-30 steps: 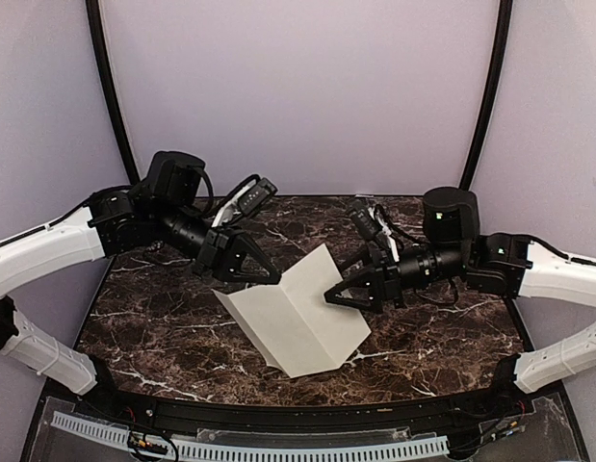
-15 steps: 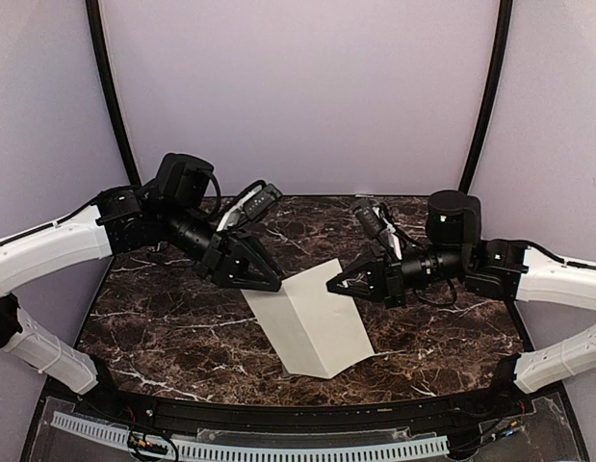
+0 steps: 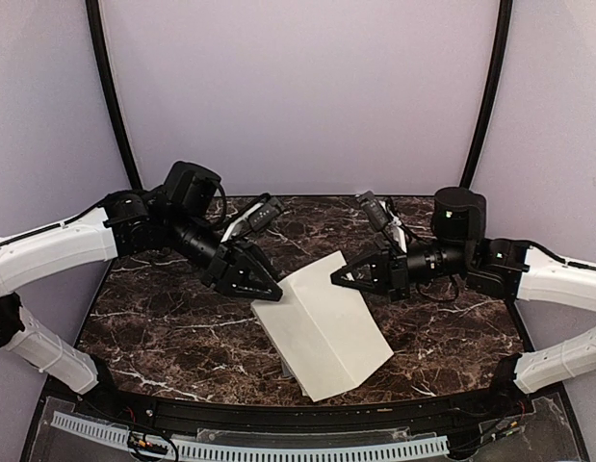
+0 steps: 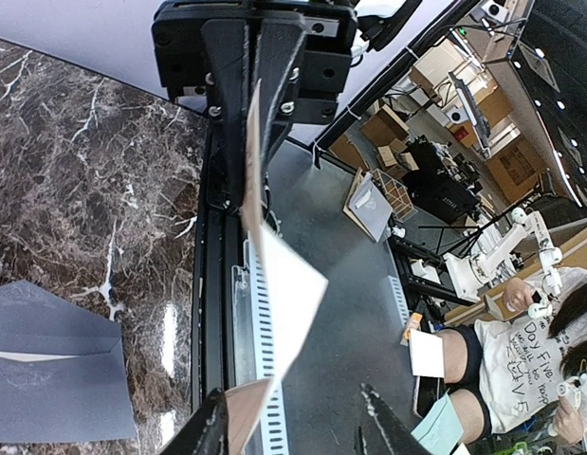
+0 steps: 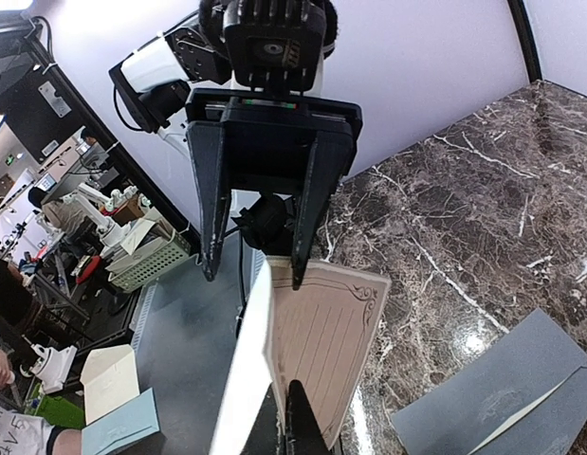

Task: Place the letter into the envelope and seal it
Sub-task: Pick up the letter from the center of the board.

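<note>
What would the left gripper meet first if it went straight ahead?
Probably the letter, whose edge lies just before the left gripper's open fingers; behind it, the right gripper, shut on that letter.

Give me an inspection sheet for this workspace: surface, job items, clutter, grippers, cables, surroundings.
surface: dark veined marble table, glossy.
job's things: letter creased, held up tilted between the arms; envelope flat on the table, not seen in the top view.
clutter: nothing seen.
grippers: left gripper open, the letter's edge between its jaws; right gripper shut on the letter's upper corner.
cables: black cables looped at both wrists, off the paper.
surroundings: lilac backdrop; a seated person beyond the near edge.
</note>
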`<state>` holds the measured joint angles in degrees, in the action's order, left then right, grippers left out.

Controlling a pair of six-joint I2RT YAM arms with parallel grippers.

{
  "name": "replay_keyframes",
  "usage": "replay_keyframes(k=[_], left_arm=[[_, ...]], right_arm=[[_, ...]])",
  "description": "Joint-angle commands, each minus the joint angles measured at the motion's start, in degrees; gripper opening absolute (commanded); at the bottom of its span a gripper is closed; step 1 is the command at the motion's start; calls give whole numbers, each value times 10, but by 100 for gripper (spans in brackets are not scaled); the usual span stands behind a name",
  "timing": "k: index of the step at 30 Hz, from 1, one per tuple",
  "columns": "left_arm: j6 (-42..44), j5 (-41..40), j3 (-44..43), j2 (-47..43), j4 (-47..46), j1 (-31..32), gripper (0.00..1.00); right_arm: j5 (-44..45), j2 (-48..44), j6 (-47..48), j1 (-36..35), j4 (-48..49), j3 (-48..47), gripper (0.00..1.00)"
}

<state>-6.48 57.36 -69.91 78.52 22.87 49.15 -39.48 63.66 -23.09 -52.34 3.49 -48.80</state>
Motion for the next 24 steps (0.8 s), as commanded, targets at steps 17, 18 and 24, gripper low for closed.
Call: replay_keyframes(k=[17, 18, 24], left_arm=[[29, -9, 7, 7, 22, 3, 3], [29, -5, 7, 8, 21, 3, 2], [32, -5, 6, 15, 17, 3, 0]], right_arm=[[-9, 6, -11, 11, 13, 3, 0], [-7, 7, -10, 12, 10, 2, 0], [5, 10, -4, 17, -5, -6, 26]])
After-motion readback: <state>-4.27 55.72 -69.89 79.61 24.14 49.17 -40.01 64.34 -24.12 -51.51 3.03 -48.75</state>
